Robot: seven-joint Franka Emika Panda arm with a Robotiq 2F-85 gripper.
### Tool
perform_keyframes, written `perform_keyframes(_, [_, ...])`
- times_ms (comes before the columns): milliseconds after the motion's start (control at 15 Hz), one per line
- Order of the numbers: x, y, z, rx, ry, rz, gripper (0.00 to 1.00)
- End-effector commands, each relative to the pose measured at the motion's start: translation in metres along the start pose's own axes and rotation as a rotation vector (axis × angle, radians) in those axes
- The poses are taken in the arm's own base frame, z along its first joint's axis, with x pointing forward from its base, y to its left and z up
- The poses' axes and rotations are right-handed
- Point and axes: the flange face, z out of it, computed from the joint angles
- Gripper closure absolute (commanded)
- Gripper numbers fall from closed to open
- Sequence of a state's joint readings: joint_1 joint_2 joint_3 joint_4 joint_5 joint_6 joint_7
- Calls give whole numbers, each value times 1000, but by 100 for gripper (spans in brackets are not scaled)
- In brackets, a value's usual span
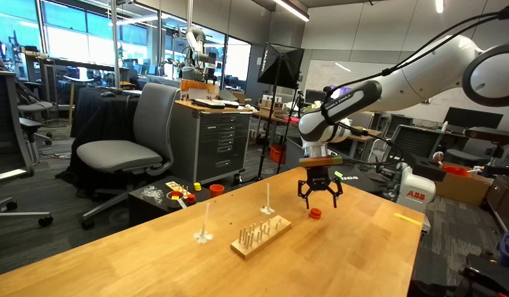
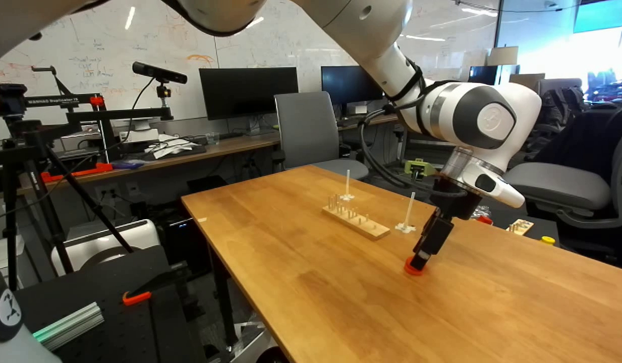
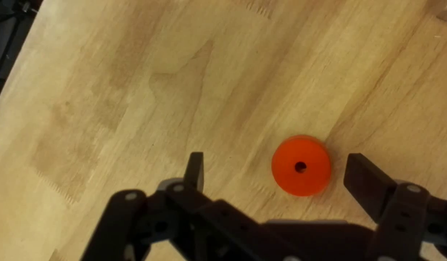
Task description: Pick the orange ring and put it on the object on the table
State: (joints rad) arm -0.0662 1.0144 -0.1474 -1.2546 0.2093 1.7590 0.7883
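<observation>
The orange ring (image 3: 301, 183) lies flat on the wooden table, its small hole facing up. Seen from the side, the ring (image 1: 315, 213) seems to have two layers. My gripper (image 3: 276, 161) hovers over it with jaws wide apart and nothing held. In the wrist view the ring shows between the fingers, nearer the right one and not touching it. In an exterior view the gripper (image 2: 420, 260) hides part of the ring (image 2: 412, 271). The object, a pale board (image 1: 258, 246) with several short upright pegs, rests on the table beside the ring; both exterior views show it.
Two thin upright rods stand on whitish feet near the board, one (image 1: 268, 197) behind it and one (image 1: 205, 220) farther along. A yellow strip (image 1: 408, 218) marks the table near its edge. A low black side table holds an orange cup (image 1: 216, 190) and small pieces.
</observation>
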Motion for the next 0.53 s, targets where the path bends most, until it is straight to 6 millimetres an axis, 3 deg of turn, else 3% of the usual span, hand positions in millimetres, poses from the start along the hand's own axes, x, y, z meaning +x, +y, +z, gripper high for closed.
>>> perform_keyframes(0, [10,-4,-5,-6,-24,-29,0])
perform_keyframes(467, [21,-2,-4,-25,-53,-59,0])
